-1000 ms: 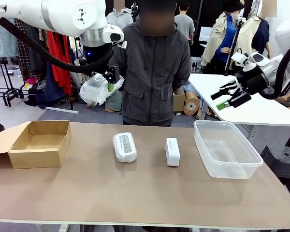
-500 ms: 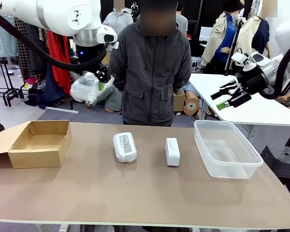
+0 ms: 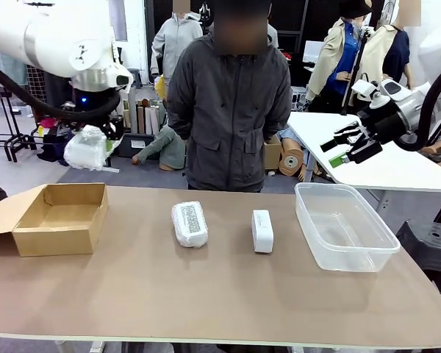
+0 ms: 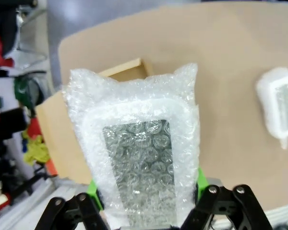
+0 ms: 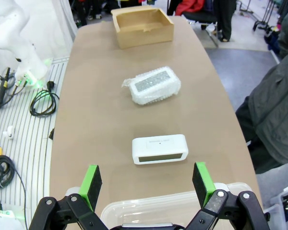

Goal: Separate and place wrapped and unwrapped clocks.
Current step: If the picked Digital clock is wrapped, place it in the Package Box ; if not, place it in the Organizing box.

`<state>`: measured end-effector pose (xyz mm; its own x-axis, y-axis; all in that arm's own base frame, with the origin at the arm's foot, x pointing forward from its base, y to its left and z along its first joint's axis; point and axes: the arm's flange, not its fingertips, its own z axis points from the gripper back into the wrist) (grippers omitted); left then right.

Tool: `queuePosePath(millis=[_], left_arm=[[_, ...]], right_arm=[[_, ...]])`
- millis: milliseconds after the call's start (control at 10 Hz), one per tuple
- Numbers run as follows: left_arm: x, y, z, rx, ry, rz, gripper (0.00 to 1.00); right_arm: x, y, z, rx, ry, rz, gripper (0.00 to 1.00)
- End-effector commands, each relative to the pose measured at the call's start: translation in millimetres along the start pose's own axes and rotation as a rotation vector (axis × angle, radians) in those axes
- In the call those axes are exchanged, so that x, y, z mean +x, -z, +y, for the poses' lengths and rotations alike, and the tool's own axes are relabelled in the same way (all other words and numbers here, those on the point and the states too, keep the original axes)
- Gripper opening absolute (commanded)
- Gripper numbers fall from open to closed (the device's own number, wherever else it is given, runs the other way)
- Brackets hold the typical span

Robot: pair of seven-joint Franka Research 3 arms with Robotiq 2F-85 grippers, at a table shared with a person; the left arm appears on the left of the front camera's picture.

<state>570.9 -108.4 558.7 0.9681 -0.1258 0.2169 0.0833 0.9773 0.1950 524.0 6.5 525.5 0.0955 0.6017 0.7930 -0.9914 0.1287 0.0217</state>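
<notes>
Our left hand [image 4: 145,191] is clamped on a bubble-wrapped clock [image 4: 139,158], which stands up between its green pads [image 4: 92,188], high above the far side of the cardboard box [image 3: 55,239]. We judge the slick wrap could slip loose and the clock fall outside the box. A second wrapped clock [image 3: 190,223] and a bare white clock [image 3: 262,230] lie on the counter [image 3: 206,294]. Our right hand [image 3: 350,151] hangs with its fingers apart, up near the clear tub [image 3: 356,256].

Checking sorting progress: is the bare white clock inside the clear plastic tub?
No, the bare white clock lies on the table, beside the clear tub.
</notes>
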Motion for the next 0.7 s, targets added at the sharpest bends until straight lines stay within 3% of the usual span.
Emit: queuePosePath(millis=[0, 400, 600], left_arm=[[-4.7, 14.6, 18.0, -0.001, -0.079, 0.007, 0.00], [-47.3, 61.1, 43.9, -0.011, -0.244, 0.097, 0.00], [-47.1, 79.1, 56.4, -0.026, -0.237, 0.058, 0.00]], right_arm=[[1.8, 0.1, 0.3, 0.000, -0.004, 0.000, 1.00], [1.8, 0.1, 0.3, 0.000, -0.004, 0.000, 1.00], [1.8, 0.1, 0.3, 0.000, -0.004, 0.000, 1.00]])
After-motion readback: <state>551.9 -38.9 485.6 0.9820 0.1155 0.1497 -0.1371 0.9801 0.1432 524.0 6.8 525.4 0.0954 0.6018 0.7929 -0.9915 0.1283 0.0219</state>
